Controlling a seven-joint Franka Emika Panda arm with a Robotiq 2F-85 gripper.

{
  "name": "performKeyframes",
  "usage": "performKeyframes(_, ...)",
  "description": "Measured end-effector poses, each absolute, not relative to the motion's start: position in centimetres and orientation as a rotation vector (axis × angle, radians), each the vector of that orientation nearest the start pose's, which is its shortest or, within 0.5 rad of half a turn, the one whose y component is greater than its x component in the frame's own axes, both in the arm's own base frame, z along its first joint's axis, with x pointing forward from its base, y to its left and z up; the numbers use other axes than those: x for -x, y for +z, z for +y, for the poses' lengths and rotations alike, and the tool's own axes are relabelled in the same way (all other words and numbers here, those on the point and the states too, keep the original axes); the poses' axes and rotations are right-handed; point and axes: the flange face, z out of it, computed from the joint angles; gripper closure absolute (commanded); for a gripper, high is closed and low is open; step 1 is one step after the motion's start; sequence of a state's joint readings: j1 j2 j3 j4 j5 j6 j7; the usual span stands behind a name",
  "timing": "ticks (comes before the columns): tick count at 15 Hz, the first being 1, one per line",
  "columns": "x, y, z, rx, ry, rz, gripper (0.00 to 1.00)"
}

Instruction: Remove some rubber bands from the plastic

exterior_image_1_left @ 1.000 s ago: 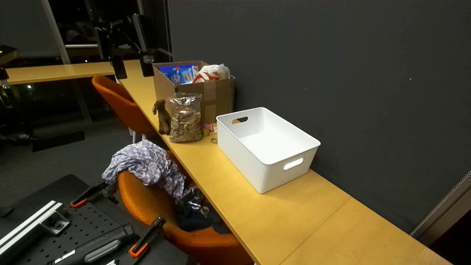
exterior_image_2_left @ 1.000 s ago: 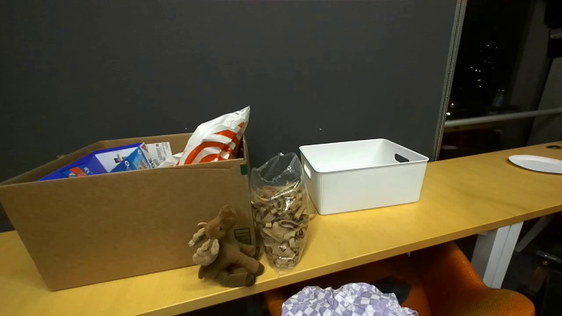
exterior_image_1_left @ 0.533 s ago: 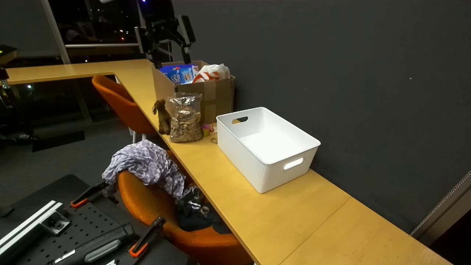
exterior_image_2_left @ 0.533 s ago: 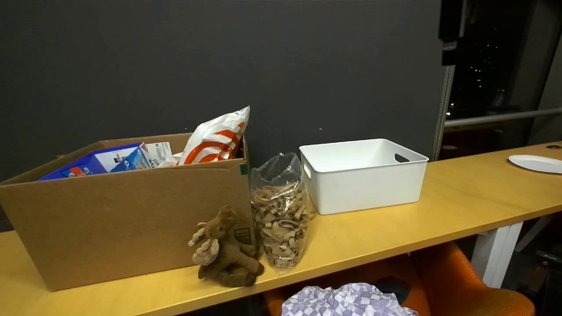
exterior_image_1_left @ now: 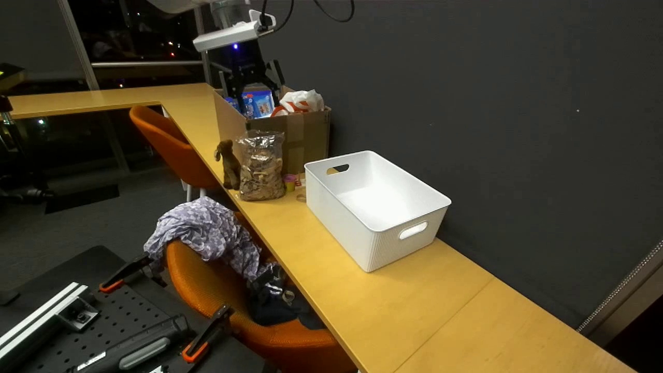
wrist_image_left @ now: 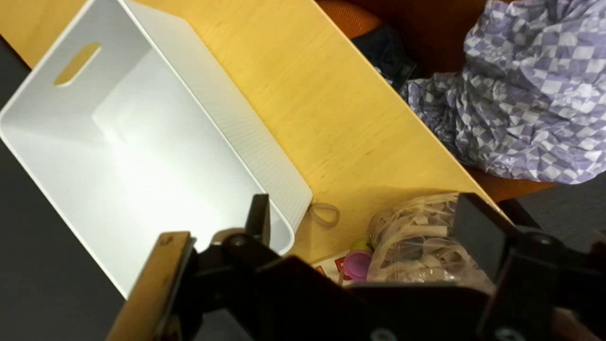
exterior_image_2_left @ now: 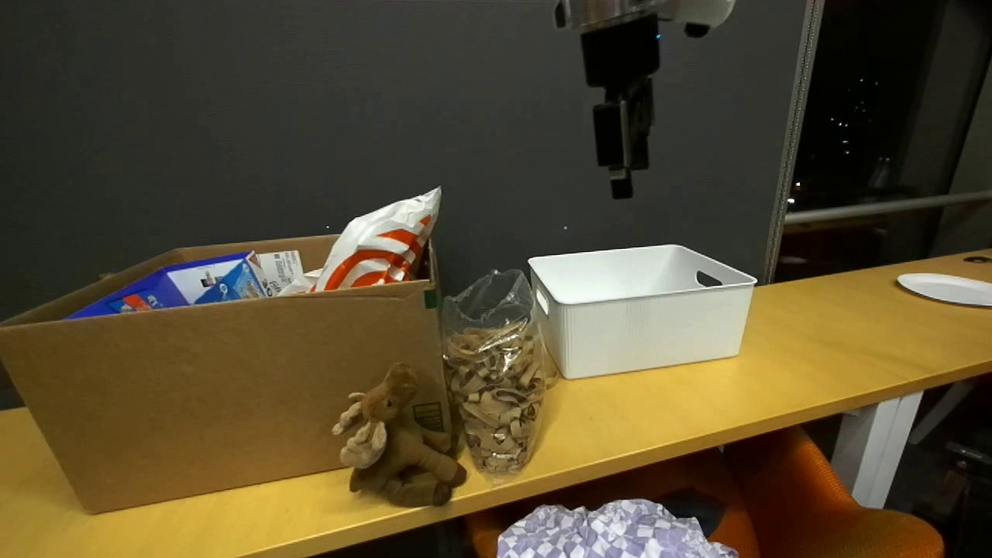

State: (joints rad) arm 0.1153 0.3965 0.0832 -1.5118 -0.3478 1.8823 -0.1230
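A clear plastic bag (exterior_image_1_left: 261, 168) full of tan rubber bands stands upright on the table; it also shows in an exterior view (exterior_image_2_left: 496, 395) and in the wrist view (wrist_image_left: 416, 255). Its top looks open and crumpled. A loose rubber band (wrist_image_left: 337, 216) lies on the table beside a corner of the white bin (wrist_image_left: 255, 128); the band also shows in an exterior view (exterior_image_1_left: 301, 198). My gripper (wrist_image_left: 371, 220) is open and empty, high above the table. It also shows in both exterior views (exterior_image_1_left: 259, 104) (exterior_image_2_left: 621, 186). In the wrist view the bag lies between its fingers, nearer the right one.
A cardboard box (exterior_image_2_left: 232, 403) with packages stands against the bag. A brown plush moose (exterior_image_2_left: 403, 457) sits at the table's front edge. A small pink-topped tub (wrist_image_left: 357, 265) is beside the bag. A white plate (exterior_image_2_left: 949, 289) lies farther along. A chair holds a checkered cloth (wrist_image_left: 535, 94).
In both exterior views my gripper has come in over the table: rightward and then down in an exterior view, leftward and down in an exterior view. It stays open. The objects have not moved.
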Motion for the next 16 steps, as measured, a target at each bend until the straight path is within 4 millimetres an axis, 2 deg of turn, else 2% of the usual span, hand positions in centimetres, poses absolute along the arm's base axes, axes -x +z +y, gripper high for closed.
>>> performKeyframes(1,-68.0,42.9,11.1,3.361,0.010,-0.763,0.31)
performKeyframes(5,-72.5,39.3,15.3,3.340,-0.101,-0.981,0.63)
performKeyframes(10,-75.9,35.2,21.1,3.242,-0.250,-1.272,0.99)
performKeyframes(13,-77.1,33.5,23.1,3.176,-0.343,-1.390,1.00)
performKeyframes(16,-78.2,32.1,23.2,3.131,-0.390,-1.437,1.00)
